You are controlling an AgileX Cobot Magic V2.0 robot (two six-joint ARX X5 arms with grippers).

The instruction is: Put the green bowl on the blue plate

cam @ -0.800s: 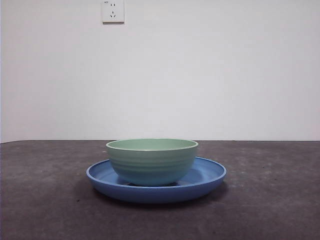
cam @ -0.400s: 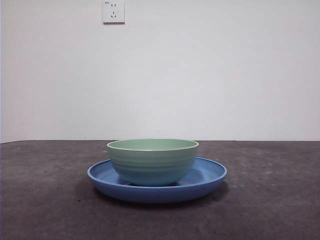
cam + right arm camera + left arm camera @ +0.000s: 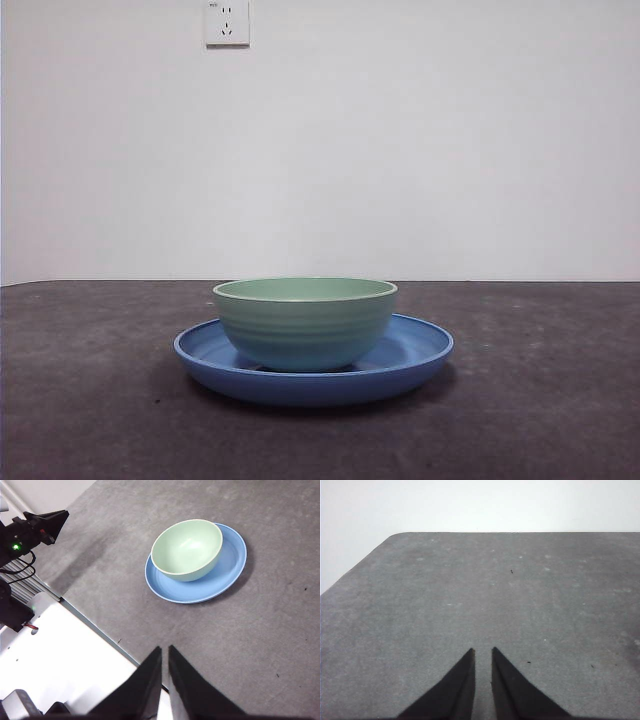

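The green bowl (image 3: 305, 320) stands upright on the blue plate (image 3: 415, 352) in the middle of the table. Both also show in the right wrist view, the bowl (image 3: 187, 549) resting inside the plate (image 3: 227, 572). My right gripper (image 3: 164, 652) is shut and empty, held high and well back from the plate. My left gripper (image 3: 483, 653) is shut and empty over bare table; neither bowl nor plate shows in its view. No gripper appears in the front view.
A dark grey table (image 3: 540, 400) runs to a white wall with a socket (image 3: 227, 22). The right wrist view shows the table's edge, a white base (image 3: 65, 655) and the other arm's black tip (image 3: 42, 525).
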